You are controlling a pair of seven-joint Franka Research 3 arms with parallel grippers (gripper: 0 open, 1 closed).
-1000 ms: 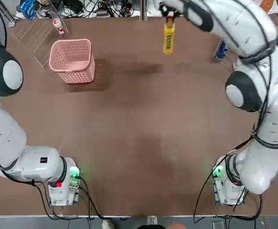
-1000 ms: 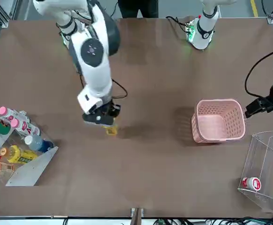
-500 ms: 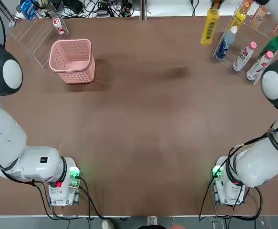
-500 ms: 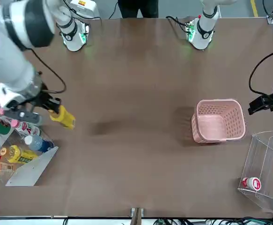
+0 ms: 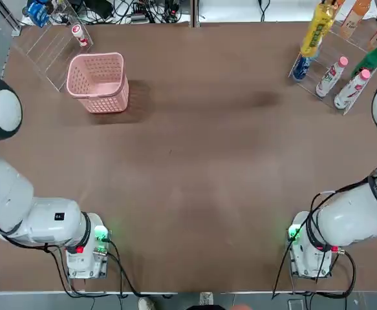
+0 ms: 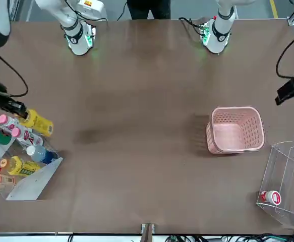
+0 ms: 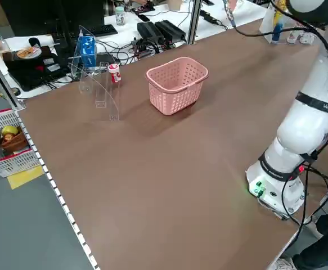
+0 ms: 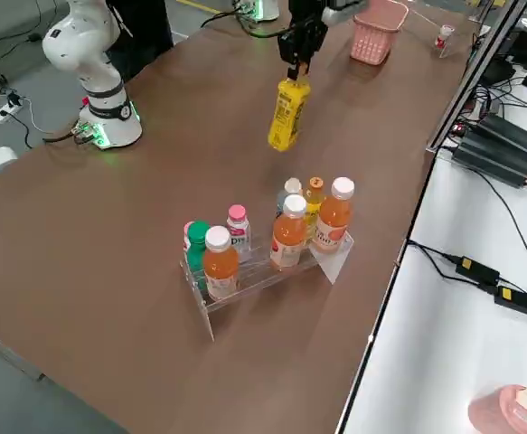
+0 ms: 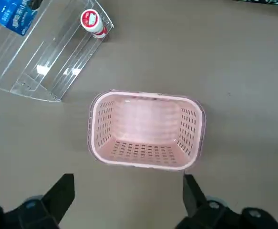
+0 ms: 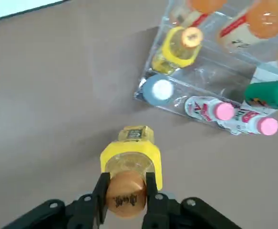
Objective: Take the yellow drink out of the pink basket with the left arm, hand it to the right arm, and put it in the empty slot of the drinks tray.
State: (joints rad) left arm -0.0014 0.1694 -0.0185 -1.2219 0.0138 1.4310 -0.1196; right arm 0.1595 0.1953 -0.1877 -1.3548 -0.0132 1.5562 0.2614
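The top view's upper edge crops the yellow drink [image 5: 318, 29] and hides its holder.

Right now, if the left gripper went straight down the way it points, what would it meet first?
Probably the near rim of the pink basket, or bare table just beside it; depth is unclear. The open left gripper hangs above that edge, and the basket looks empty.

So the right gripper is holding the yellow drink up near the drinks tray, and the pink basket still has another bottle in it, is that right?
Not quite. The pink basket is empty, as the left wrist view shows. The rest holds: the right gripper holds the yellow drink near the drinks tray.
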